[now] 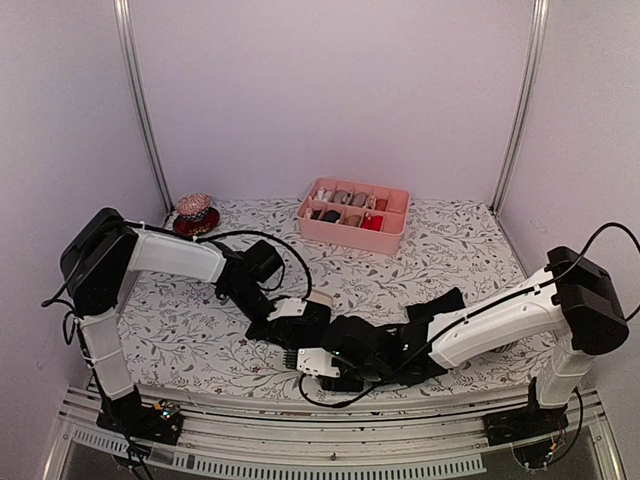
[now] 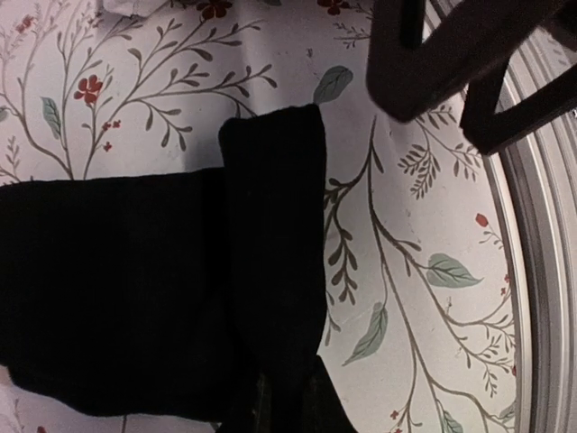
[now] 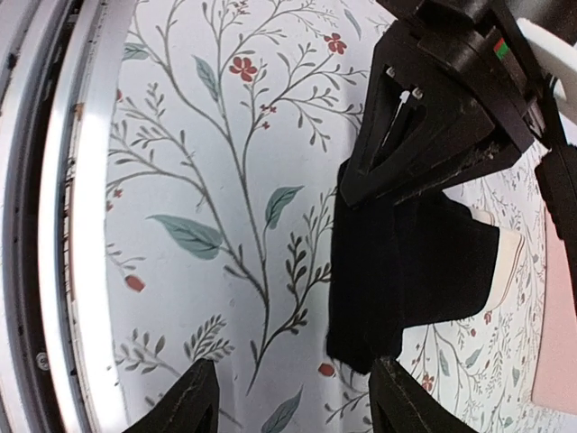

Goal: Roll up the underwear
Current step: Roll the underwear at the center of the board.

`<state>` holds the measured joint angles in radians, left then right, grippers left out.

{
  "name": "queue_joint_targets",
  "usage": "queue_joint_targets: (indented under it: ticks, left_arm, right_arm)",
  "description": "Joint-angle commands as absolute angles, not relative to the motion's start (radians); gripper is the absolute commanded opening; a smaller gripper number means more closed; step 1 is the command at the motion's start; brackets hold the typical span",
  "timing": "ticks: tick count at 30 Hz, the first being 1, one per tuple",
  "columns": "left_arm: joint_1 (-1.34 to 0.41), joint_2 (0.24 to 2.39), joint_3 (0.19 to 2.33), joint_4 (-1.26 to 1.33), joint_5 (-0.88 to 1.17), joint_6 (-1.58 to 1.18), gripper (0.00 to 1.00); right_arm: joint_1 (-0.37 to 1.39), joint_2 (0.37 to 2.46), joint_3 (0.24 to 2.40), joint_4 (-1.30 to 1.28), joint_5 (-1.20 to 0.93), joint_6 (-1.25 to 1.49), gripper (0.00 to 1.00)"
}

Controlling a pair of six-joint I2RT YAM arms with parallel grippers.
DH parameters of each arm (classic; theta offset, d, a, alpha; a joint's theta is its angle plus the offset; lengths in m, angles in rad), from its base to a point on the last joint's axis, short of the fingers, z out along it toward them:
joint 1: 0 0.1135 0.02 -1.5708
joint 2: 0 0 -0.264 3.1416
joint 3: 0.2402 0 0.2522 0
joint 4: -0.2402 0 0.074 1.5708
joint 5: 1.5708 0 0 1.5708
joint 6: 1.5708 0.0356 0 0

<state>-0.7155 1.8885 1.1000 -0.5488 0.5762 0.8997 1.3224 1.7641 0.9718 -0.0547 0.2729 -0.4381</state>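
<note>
Black underwear (image 3: 410, 271) with a beige waistband (image 3: 510, 257) lies flat on the floral table near the front edge. One side is folded over into a narrow strip (image 2: 275, 225). In the left wrist view my left gripper (image 2: 281, 397) is shut on the near end of that strip. From the right wrist view the left gripper (image 3: 433, 117) sits over the fabric's far part. My right gripper (image 3: 293, 383) is open just short of the fabric's corner, with nothing between its fingers. From above, both grippers meet at the table's front middle, left gripper (image 1: 300, 318) and right gripper (image 1: 322, 352), beside the waistband (image 1: 322, 298).
A pink divided tray (image 1: 390, 237) with small fabric bundles stands at the back centre. A brownish round object on a red dish (image 1: 193, 212) sits at the back left. The metal rail (image 3: 63, 225) of the table's front edge runs close to the right gripper.
</note>
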Motion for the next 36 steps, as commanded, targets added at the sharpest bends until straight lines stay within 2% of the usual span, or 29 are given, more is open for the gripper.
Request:
queue_joint_targets:
  ticks: [1, 10, 22, 24, 29, 33, 36]
  left_arm:
    - [-0.701, 1.945, 1.121, -0.628, 0.598, 0.873, 0.01]
    - [-0.697, 1.956, 1.132, -0.632, 0.604, 0.873, 0.01]
    - [-0.693, 1.990, 1.136, -0.642, 0.609, 0.876, 0.02]
    - [-0.693, 1.991, 1.135, -0.643, 0.609, 0.877, 0.02]
    - [-0.693, 1.990, 1.134, -0.643, 0.607, 0.877, 0.06]
    - [-0.688, 1.977, 1.129, -0.634, 0.610, 0.880, 0.21]
    - [-0.678, 1.923, 1.108, -0.595, 0.589, 0.868, 0.44]
  right_arm:
    - [1.318, 1.862, 1.067, 0.014, 0.420, -0.510, 0.59]
    - [1.317, 2.006, 1.154, 0.069, 0.471, -0.585, 0.59]
    - [1.284, 2.079, 1.164, 0.049, 0.525, -0.559, 0.48]
    - [1.284, 2.085, 1.165, 0.047, 0.522, -0.561, 0.43]
    - [1.284, 2.089, 1.171, 0.020, 0.483, -0.552, 0.25]
    - [1.283, 2.086, 1.186, -0.015, 0.448, -0.532, 0.12]
    - [1.284, 2.068, 1.189, -0.042, 0.409, -0.507, 0.06]
